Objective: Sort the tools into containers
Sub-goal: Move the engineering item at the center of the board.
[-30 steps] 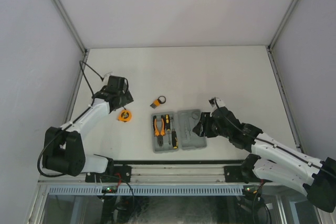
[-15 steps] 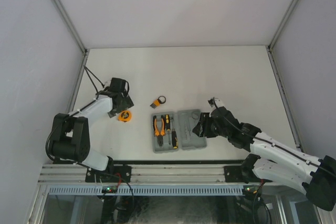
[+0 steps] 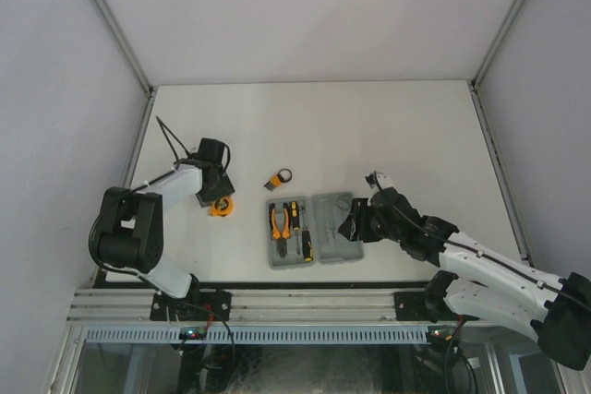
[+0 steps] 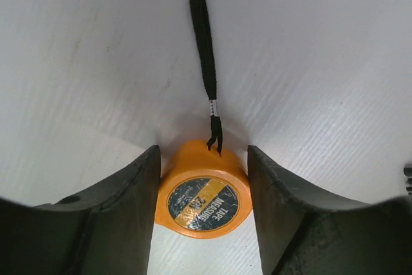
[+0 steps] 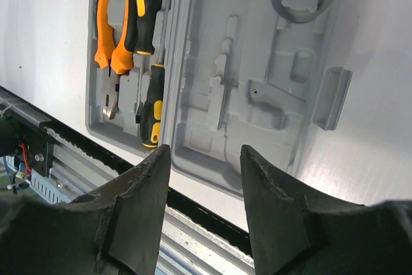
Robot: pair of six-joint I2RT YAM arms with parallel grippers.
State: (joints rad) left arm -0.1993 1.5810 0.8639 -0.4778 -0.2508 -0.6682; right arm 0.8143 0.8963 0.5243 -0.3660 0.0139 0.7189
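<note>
My white table (image 3: pixel 369 126) carries three things. The grey case (image 3: pixel 337 219) lies open near the near edge, about the middle. The hex-key set (image 3: pixel 280 177) lies just beyond its left half. Farther left sits the tape measure (image 3: pixel 220 205), its black strap (image 4: pixel 205 43) flat on the tabletop.

- The upper part of the table (image 3: pixel 369 122) is bare; a gripper can pass there.
- The tape measure (image 4: pixel 203 201) leaves hardly any room between the left gripper (image 3: pixel 218 197) fingers.
- The tool case (image 3: pixel 314 228) and the right gripper (image 3: pixel 355 223) over it block the lower middle.
- The hex-key set (image 3: pixel 280 177) lies just above the case.
</note>
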